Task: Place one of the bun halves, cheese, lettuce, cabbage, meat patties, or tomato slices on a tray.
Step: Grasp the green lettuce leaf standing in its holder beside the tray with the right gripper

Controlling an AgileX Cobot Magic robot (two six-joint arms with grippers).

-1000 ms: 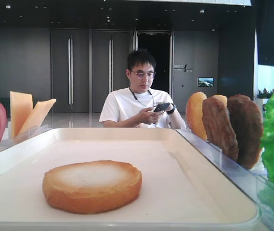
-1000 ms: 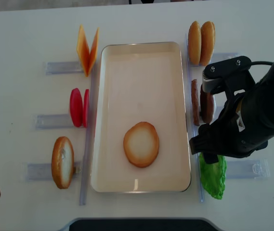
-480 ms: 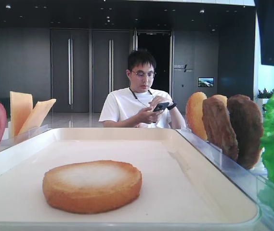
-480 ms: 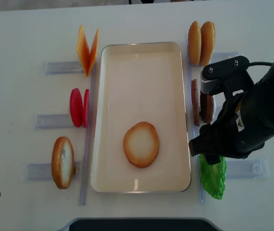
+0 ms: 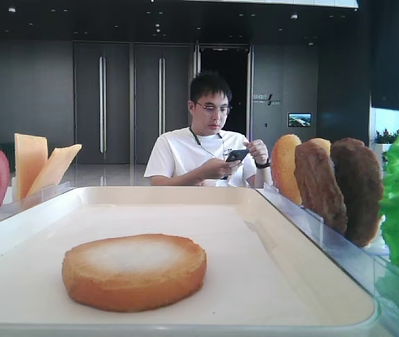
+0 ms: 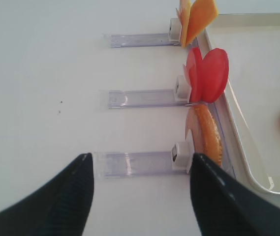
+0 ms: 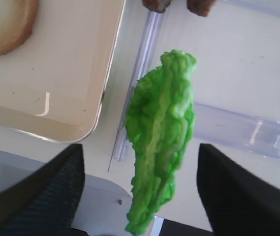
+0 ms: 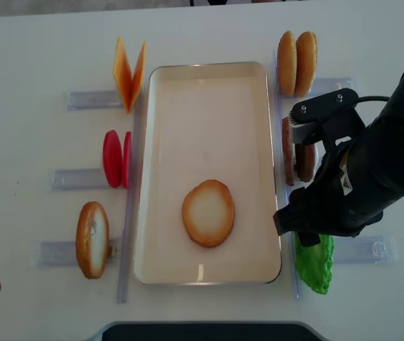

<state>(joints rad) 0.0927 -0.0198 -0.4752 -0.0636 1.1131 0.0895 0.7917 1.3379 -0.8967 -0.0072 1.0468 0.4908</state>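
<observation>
The ruffled bright green plastic lettuce leaf is being straddled by the wide-open, empty right pincer, best centred before closing.

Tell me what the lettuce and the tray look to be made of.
Lettuce: probably moulded plastic, a prop; uniform bright green, slightly glossy, with stiff ruffles standing upright on edge. Tray: smooth cream material, likely plastic or enamelled metal; its rim catches a soft sheen and the floor reflects a light, so the look leaves it open.
</observation>
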